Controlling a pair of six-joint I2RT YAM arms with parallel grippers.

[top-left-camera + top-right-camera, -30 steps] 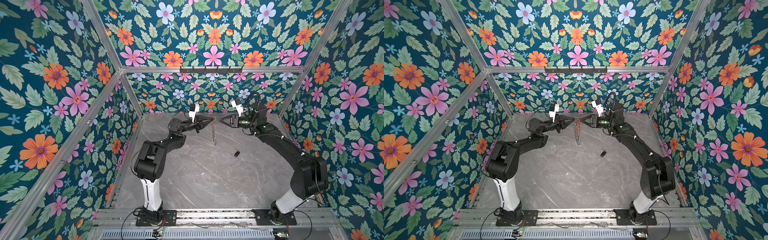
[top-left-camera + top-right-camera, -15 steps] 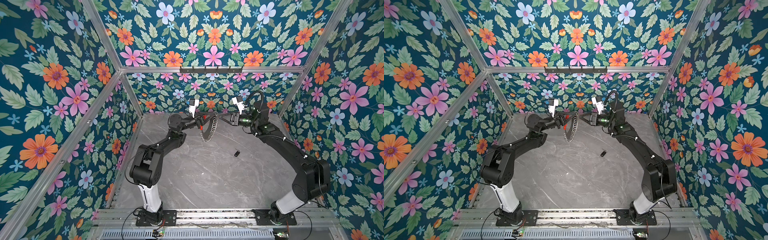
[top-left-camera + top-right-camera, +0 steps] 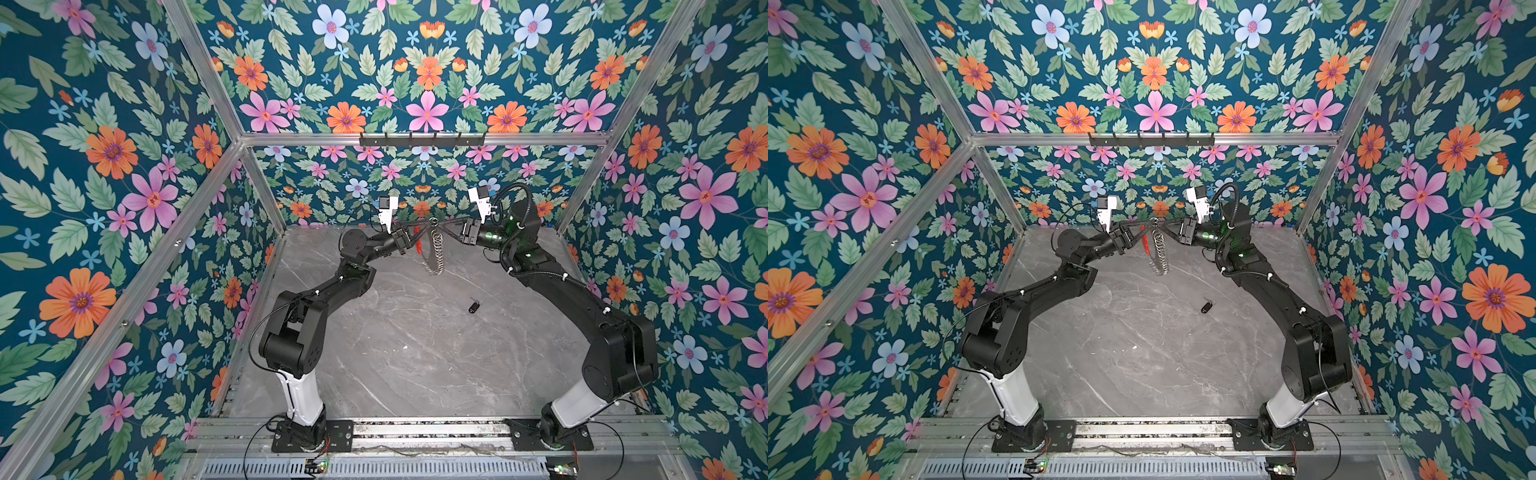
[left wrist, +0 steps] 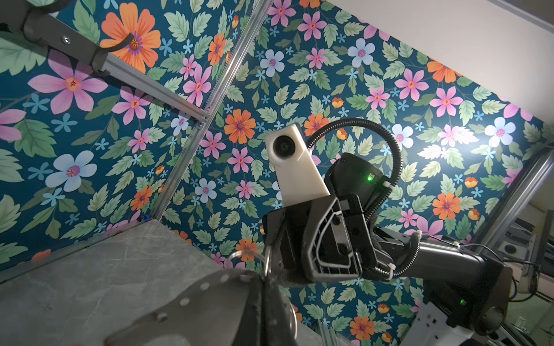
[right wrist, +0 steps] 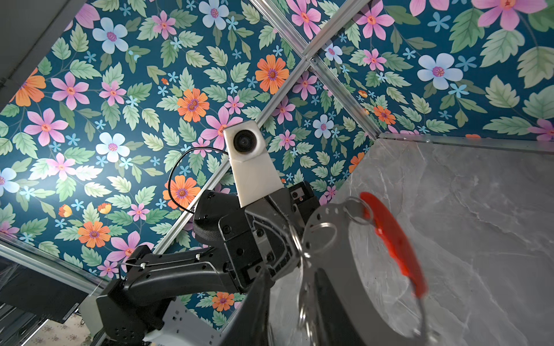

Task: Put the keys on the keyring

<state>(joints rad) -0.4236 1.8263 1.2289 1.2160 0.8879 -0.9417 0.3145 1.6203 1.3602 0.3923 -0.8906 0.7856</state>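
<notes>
Hanging higher than before, keyring point(image 3: 436, 249) clamped in left end effector point(image 3: 424, 227); right end effector point(image 3: 445, 227) grip unclear; keys point(image 3: 473, 306) unmoved.

Walls point(image 3: 124, 174) on three sides carry dark teal paper with orange, pink and pale blue flowers and green leaves. Aluminium bars point(image 3: 291, 139) frame them; a black hook rail point(image 3: 422, 140) crosses the back. The worktop point(image 3: 415, 353) is grey veined marble.
</notes>
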